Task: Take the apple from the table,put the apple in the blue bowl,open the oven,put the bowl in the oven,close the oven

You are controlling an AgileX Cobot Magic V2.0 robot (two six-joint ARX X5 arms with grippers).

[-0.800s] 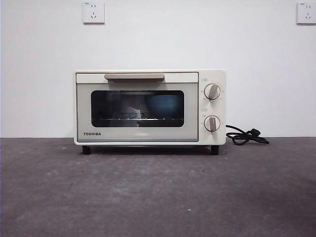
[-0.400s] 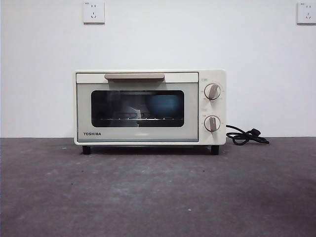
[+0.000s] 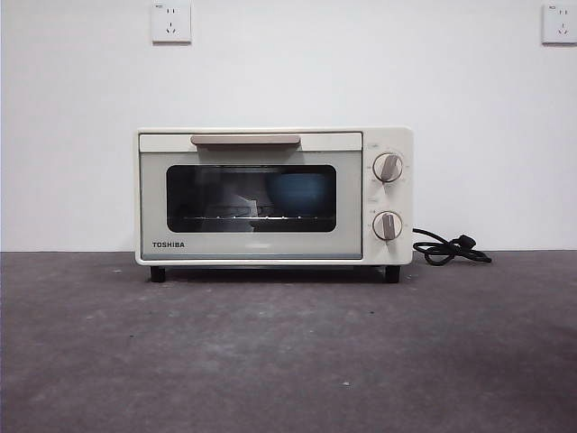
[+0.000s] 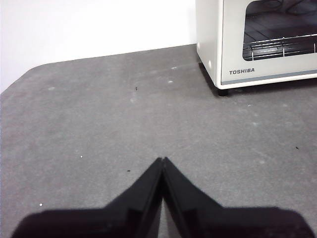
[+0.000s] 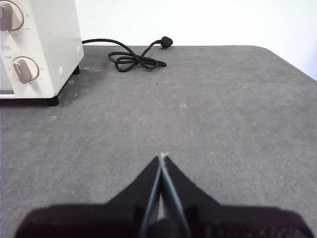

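Note:
The cream-white oven (image 3: 273, 197) stands at the back of the dark grey table (image 3: 288, 361) with its glass door closed. Behind the glass, on the rack, the blue bowl (image 3: 299, 192) shows dimly at the right. The apple is hidden from every view. My left gripper (image 4: 163, 160) is shut and empty, held back over the table off the oven's left corner (image 4: 257, 44). My right gripper (image 5: 162, 156) is shut and empty too, back from the oven's knob side (image 5: 39, 47). Neither arm appears in the front view.
The oven's black cord (image 3: 449, 248) lies coiled on the table to its right, also seen as the cord (image 5: 136, 57) in the right wrist view. Two wall sockets (image 3: 171, 23) sit high on the white wall. The table's rounded corners show in both wrist views.

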